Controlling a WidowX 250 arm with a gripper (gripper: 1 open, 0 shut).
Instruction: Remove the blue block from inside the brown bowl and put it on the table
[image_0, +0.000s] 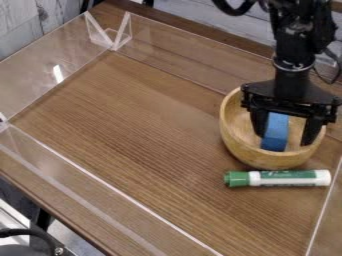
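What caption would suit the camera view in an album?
Open black claw around a blue block inside a wooden bowl, marker nearby.

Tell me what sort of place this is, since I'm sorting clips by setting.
Probably a robotics lab or test bench: a robot gripper reaches over a bowl, low clear walls edge the wooden table, and a black cable shows at the corner.
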